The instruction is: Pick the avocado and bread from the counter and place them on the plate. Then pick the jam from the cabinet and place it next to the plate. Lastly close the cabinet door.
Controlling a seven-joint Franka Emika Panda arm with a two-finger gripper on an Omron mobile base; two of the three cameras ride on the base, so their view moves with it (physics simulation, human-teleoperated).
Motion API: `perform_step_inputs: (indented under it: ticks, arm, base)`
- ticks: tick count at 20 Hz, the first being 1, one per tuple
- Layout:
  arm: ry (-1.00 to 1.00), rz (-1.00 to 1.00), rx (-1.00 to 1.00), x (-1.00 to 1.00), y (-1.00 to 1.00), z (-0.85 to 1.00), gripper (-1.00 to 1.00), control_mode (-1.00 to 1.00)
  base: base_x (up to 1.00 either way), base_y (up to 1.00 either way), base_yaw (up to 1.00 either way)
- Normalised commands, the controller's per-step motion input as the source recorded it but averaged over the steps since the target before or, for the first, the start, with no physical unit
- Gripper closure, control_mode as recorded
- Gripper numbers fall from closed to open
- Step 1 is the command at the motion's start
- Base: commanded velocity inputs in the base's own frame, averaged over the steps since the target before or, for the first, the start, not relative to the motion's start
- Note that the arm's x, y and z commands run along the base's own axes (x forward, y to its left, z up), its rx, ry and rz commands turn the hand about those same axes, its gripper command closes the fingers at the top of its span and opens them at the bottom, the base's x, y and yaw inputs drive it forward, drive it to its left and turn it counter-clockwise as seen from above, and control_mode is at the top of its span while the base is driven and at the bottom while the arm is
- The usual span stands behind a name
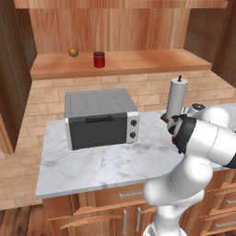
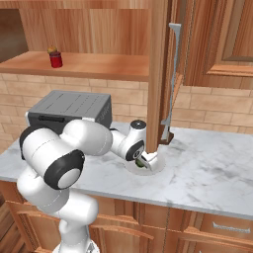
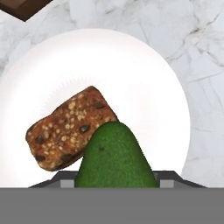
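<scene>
Gripper [image 2: 143, 163] state unclear, fingertips hidden behind avocado [image 3: 114, 157] beside bread [image 3: 70, 129] on plate [image 3: 144, 78].

Avocado [image 3: 116, 157] dark green, egg-shaped, narrow end up in hand view, on white round plate [image 3: 144, 74], touching seeded brown bread [image 3: 68, 127] chunk lying tilted beside it on the plate. Plate sits on veined marble counter [image 1: 92, 166]. Red jam [image 1: 99, 59] jar upright on shelf of open wooden cabinet [image 1: 138, 62].
</scene>
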Motion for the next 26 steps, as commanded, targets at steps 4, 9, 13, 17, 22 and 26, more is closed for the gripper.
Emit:
perform_step_inputs:
  ticks: [4, 9, 13, 17, 22, 26]
  arm:
    - [0.00, 0.00, 0.00, -0.01, 0.01, 0.00, -1.00, -1.00]
    - [0.00, 0.00, 0.00, 0.00, 0.00, 0.00, -1.00, -1.00]
    - [0.00, 0.00, 0.00, 0.00, 0.01, 0.00, -1.00, -1.00]
    - [-0.03, 0.01, 0.00, -0.46, 0.05, 0.19, -1.00, -1.00]
    - [-0.15, 0.07, 0.00, -0.97, 0.21, 0.67, -1.00, -1.00]
    - [-0.15, 0.08, -0.01, -0.77, 0.38, 0.67, -1.00, -1.00]
  base:
    - [0.00, 0.00, 0.00]
    - [0.00, 0.00, 0.00]
    - [0.00, 0.00, 0.00]
    - [0.00, 0.00, 0.00]
    - [0.00, 0.00, 0.00]
    - [0.00, 0.00, 0.00]
